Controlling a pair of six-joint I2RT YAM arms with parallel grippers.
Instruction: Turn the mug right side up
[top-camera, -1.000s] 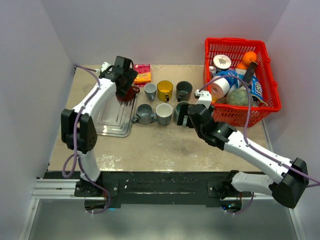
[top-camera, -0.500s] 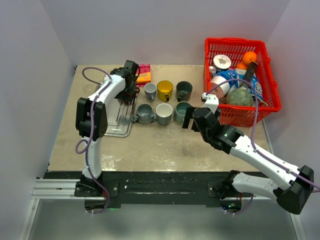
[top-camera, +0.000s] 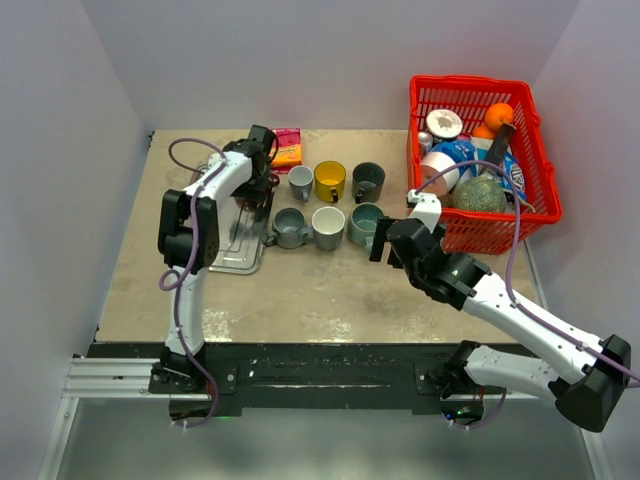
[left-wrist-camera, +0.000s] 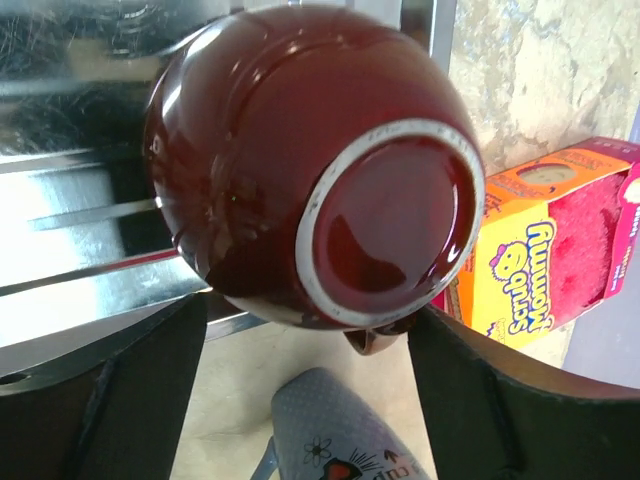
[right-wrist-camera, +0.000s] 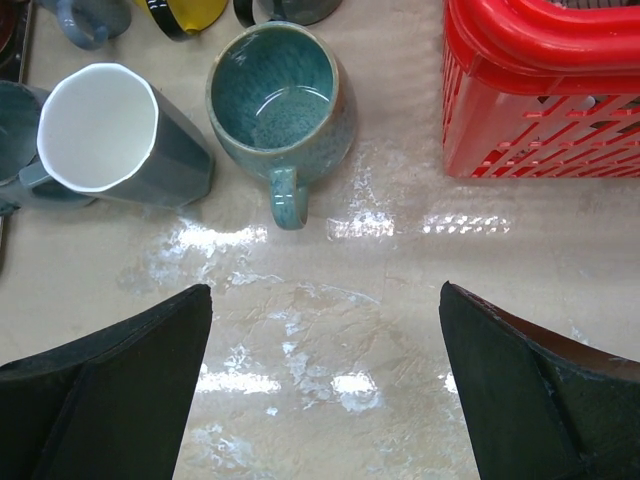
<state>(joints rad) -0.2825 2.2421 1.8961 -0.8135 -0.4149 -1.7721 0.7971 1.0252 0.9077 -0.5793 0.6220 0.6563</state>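
- In the top view the left gripper (top-camera: 262, 172) covers nearly all of the dark red mug (left-wrist-camera: 310, 170), and only a stub of its handle shows.
- The mug lies base-up on the metal tray (left-wrist-camera: 70, 200), between the left gripper's spread fingers; whether they touch it is unclear.
- The right gripper (right-wrist-camera: 325, 290) gapes wide above the table (right-wrist-camera: 330, 400).
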